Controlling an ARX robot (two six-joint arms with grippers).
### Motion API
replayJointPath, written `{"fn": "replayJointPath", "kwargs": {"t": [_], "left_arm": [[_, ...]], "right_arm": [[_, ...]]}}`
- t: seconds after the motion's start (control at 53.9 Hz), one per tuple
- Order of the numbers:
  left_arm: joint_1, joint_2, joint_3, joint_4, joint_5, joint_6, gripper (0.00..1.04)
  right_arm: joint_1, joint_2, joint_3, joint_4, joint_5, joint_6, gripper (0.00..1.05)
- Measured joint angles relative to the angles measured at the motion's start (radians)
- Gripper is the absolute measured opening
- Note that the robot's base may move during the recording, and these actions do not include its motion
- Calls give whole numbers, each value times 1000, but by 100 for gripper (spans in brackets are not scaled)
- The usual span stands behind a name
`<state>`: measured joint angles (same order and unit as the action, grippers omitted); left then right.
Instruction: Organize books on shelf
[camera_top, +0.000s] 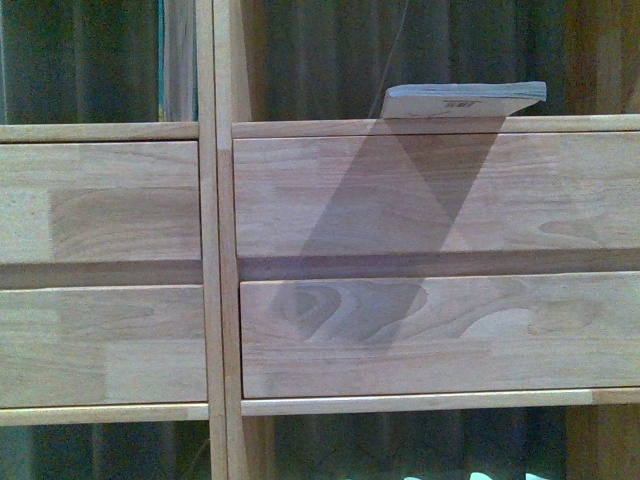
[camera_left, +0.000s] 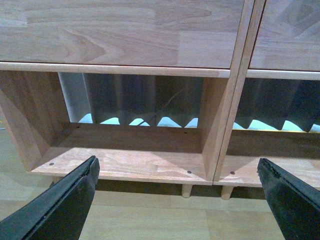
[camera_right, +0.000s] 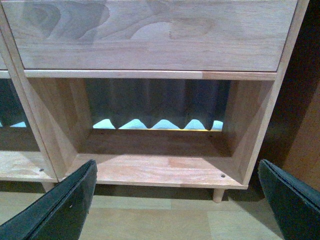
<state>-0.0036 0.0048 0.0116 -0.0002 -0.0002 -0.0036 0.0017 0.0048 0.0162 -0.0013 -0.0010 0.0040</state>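
On my front cam a book (camera_top: 465, 100) lies flat in the shelf's (camera_top: 216, 250) upper right compartment, just above the drawers (camera_top: 430, 200), page edges toward me. Left gripper (camera_left: 177, 167) and right gripper (camera_right: 177, 167) are both spread wide with nothing in them, facing the bottom compartments (camera_left: 130, 155).

A book (camera_top: 465, 100) is lying flat on the shelf (camera_top: 215, 250), in the compartment directly above the right pair of stacked drawer fronts (camera_top: 430, 260). Another stacked pair is sitting left of the divider. Open compartments (camera_left: 135, 150) are lying below the drawers, with a curtain (camera_right: 160, 100) hanging behind and the floor (camera_left: 150, 220) stretching beneath.
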Motion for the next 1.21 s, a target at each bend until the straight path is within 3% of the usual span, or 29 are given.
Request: {"fn": "replayJointPath", "kwargs": {"t": [1.206], "left_arm": [[0,0,0,0,0,0,98]], "right_arm": [[0,0,0,0,0,-1,98]]}}
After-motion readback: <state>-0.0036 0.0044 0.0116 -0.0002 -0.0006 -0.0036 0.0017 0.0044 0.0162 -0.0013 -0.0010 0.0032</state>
